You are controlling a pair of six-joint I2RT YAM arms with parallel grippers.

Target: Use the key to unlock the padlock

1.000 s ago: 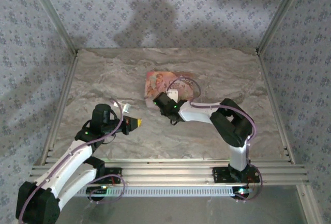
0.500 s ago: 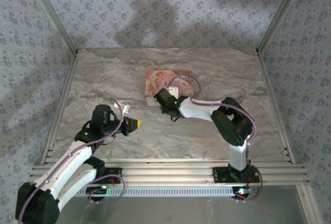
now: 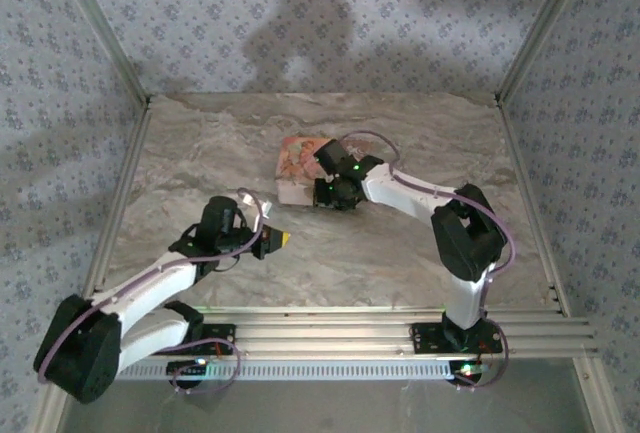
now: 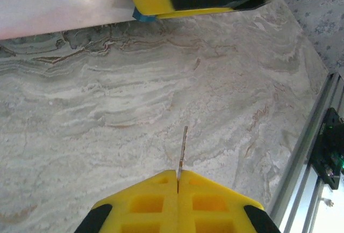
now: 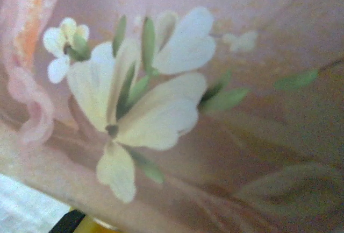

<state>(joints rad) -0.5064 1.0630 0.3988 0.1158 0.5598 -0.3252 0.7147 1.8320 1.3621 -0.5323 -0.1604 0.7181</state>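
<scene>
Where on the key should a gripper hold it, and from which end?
At its head end, coming from behind. The key is thin and flat, so jaws clamp its broad faces. The left gripper, shut on it, shows this, with the blade sticking out bare in front.

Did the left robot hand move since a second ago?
Yes. The left gripper slid to the right, farther from the table's left rail.

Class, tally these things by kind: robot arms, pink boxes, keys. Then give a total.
robot arms: 2, the left arm and the right arm
pink floral box: 1
key: 1
total: 4
</scene>
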